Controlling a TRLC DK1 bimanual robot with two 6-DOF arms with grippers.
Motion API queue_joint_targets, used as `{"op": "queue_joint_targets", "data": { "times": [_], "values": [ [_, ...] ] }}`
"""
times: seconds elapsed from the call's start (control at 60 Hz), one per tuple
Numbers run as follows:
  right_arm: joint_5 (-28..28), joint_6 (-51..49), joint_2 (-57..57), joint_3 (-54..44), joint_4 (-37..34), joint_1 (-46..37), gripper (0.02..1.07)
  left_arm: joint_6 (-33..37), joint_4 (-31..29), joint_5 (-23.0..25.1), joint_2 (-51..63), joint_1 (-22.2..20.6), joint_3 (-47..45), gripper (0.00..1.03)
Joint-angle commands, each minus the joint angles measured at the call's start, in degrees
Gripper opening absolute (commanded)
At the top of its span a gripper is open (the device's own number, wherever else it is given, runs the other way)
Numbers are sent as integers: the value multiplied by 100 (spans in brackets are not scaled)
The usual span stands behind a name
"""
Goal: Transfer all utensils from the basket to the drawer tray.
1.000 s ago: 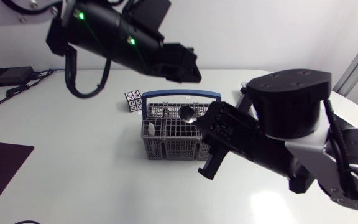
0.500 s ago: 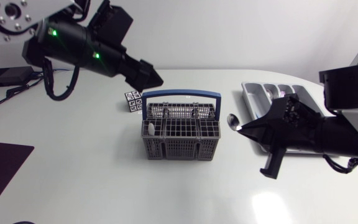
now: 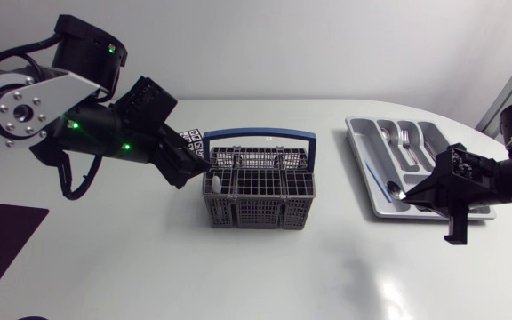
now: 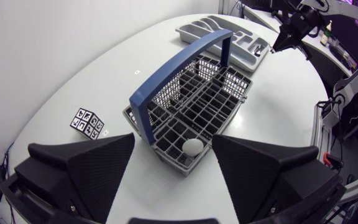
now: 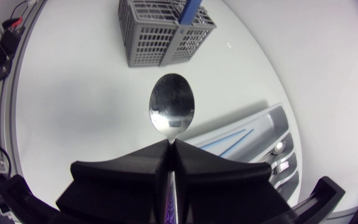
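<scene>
White bench [image 3: 149, 267]. Grey wire basket [image 3: 259, 191] with blue handle at mid-bench, one white-ended utensil [image 3: 212, 185] standing in its left end. Grey drawer tray [image 3: 360, 156] at right, a few utensils already in it. Left hand [image 3: 194, 167] just beside the basket's left end, fingers apart, nothing held. Right hand [image 3: 416, 197] over the tray's front edge, clamped on a spoon [image 3: 398, 191] by the handle, bowl sticking out ahead.
</scene>
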Motion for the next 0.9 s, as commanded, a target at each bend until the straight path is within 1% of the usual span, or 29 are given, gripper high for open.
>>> {"op": "queue_joint_targets", "data": {
  "times": [0.0, 0.1, 0.2, 0.367, 0.5, 0.55, 0.6, 0.65, 0.667, 0.733, 0.767, 0.8, 0.883],
  "values": [
    [42, -924, 520, 380, -131, -440, 8, 116, 139, -4, -135, 108, -312, 88],
    [156, -1434, 1117, 793, -272, -853, 8, 116, 280, -4, -179, 169, -523, 88],
    [420, -1961, 1891, 1321, -333, -1196, 8, 89, 359, -4, -187, 187, -681, 88],
    [877, -2260, 2647, 1830, -263, -1319, 8, 46, 543, -4, -231, 178, -901, 88],
    [1229, -2295, 2937, 1830, 62, -1231, 9, 19, 649, -4, -249, 178, -1059, 88],
    [1325, -2304, 2980, 1751, 317, -1205, 19, 19, 658, 4, -258, 187, -1103, 88],
    [1387, -2304, 3016, 1725, 440, -1196, 28, 19, 666, 4, -275, 178, -1129, 88],
    [1440, -2304, 3042, 1734, 493, -1196, 33, 19, 666, 4, -302, 196, -1147, 88],
    [1440, -2304, 3033, 1716, 563, -1196, 37, 19, 666, -4, -310, 196, -1155, 88],
    [1431, -2286, 3007, 1707, 625, -1187, 44, 19, 684, -4, -328, 204, -1191, 88],
    [1431, -2277, 2954, 1699, 633, -1187, 49, 19, 702, 4, -337, 204, -1217, 88],
    [1431, -2260, 2884, 1681, 651, -1170, 51, 19, 710, 4, -337, 213, -1243, 89],
    [1413, -2110, 2585, 1611, 633, -1047, 52, 10, 781, 4, -363, 213, -1322, 89]
  ]
}}
